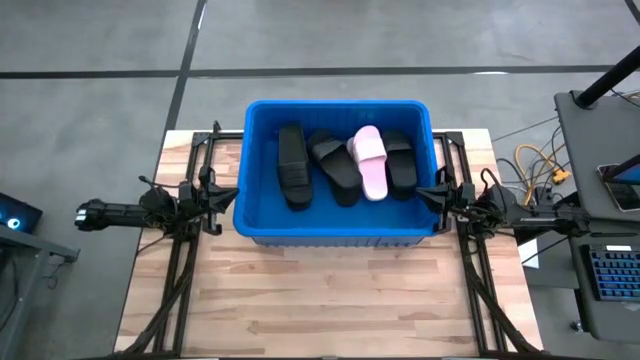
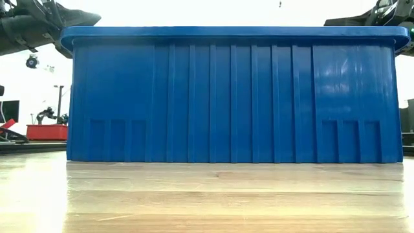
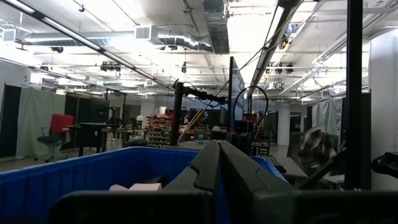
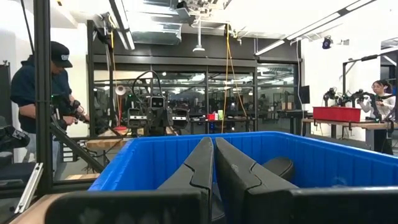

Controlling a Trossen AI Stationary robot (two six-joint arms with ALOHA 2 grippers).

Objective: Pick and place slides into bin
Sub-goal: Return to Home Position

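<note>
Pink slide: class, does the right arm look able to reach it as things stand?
Probably yes: the pink slide lies uncovered in the open bin, and the right gripper, shut, sits at its right rim.

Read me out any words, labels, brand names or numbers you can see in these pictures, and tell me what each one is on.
No text is readable in any view.
The blue bin: plain walls and rim, no label showing.
The slides: no brand mark visible.
The keyboard beside the table: key legends too small to read.
</note>
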